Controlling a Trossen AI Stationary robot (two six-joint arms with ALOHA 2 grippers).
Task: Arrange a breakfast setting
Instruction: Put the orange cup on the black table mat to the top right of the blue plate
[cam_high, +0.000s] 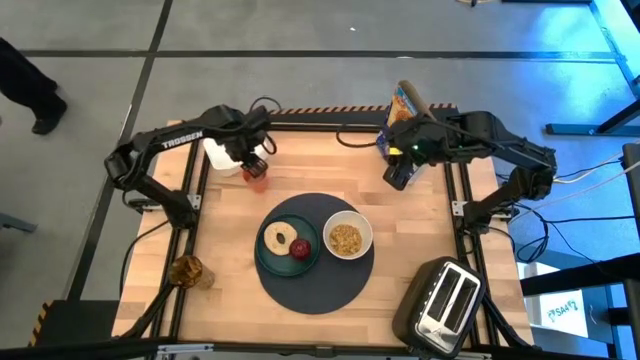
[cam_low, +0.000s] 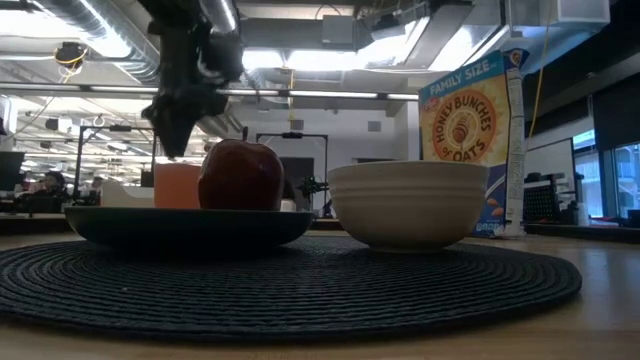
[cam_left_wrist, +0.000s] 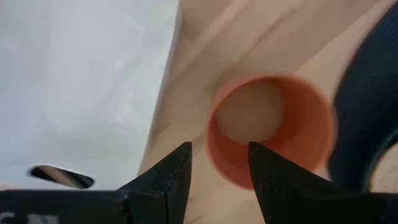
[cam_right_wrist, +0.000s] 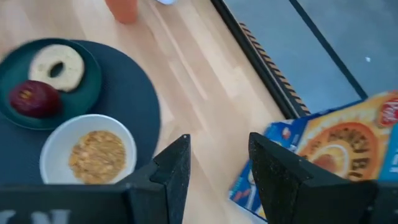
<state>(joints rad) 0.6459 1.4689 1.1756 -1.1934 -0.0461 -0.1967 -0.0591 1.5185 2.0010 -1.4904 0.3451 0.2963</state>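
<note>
A dark-navy mat (cam_high: 318, 285) lies mid-table. On it sits a teal plate (cam_high: 266, 262) with a bagel (cam_high: 277, 238) and a red apple (cam_high: 300, 248), and beside the plate a white bowl (cam_high: 347, 238) of cereal. The orange cup (cam_high: 258, 181) stands upright on the wood beyond the mat's far left. My left gripper (cam_left_wrist: 221, 168) is open just above the cup (cam_left_wrist: 267, 124), over its rim. My right gripper (cam_right_wrist: 217, 168) is open and empty above the far right of the table. No cutlery shows.
A low white bin (cam_high: 221, 155) stands close to the cup's left. A cereal box (cam_high: 405, 105) stands upright at the far right, near my right gripper. A toaster (cam_high: 445, 300) sits at the near right corner and an amber glass (cam_high: 188, 270) at the near left.
</note>
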